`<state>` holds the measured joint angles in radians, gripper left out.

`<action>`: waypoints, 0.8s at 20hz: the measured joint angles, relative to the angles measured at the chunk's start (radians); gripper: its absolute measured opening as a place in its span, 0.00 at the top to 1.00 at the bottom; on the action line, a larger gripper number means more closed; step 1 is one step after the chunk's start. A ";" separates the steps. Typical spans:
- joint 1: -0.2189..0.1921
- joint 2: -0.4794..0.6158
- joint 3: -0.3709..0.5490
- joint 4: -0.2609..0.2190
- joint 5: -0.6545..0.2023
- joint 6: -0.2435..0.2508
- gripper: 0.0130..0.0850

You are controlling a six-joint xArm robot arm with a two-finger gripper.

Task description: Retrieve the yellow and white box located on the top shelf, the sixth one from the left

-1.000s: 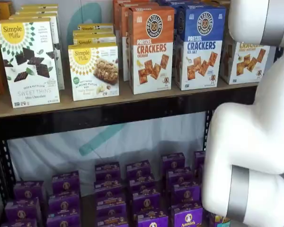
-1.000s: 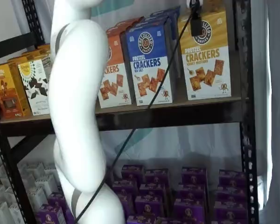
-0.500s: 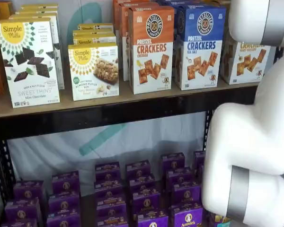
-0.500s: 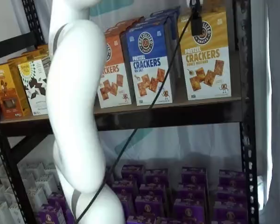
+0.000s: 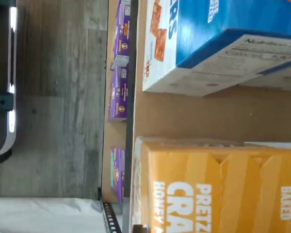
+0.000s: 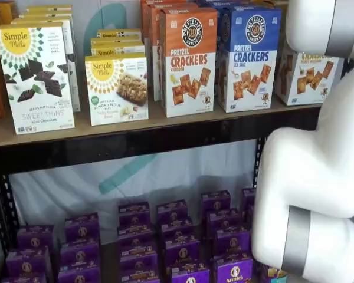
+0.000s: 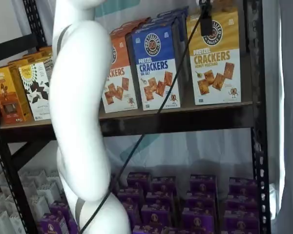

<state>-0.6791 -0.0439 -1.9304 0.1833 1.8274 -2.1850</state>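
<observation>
The yellow and white box point(image 7: 214, 63) stands at the right end of the top shelf point(image 7: 185, 120), to the right of a blue-topped crackers carton point(image 7: 157, 68). In a shelf view the box point(image 6: 310, 75) is partly hidden by my white arm point(image 6: 318, 177). The wrist view shows its yellow upper band point(image 5: 218, 189) close up on the tan shelf board point(image 5: 199, 114). My gripper point(image 7: 205, 22) shows only as a black piece with a cable at the view's top edge, in front of the box's upper band. No gap or grip can be made out.
An orange-topped crackers carton point(image 6: 188, 62) and the blue-topped carton point(image 6: 248, 59) stand left of the box. Simple Mills boxes point(image 6: 36, 76) fill the shelf's left part. Several purple boxes point(image 6: 177, 242) sit on the lower level. A black upright point(image 7: 256, 97) stands right of the box.
The black gripper piece has shifted slightly in front of the yellow box. The yellow box has shifted and turned slightly; the other boxes stand as before.
</observation>
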 joint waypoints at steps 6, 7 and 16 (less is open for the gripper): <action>-0.004 0.001 -0.008 0.002 0.016 -0.001 0.33; -0.006 -0.002 -0.007 0.005 0.018 -0.001 0.33; -0.026 -0.101 0.060 0.013 0.044 -0.014 0.33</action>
<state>-0.7050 -0.1446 -1.8699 0.1961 1.8712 -2.1986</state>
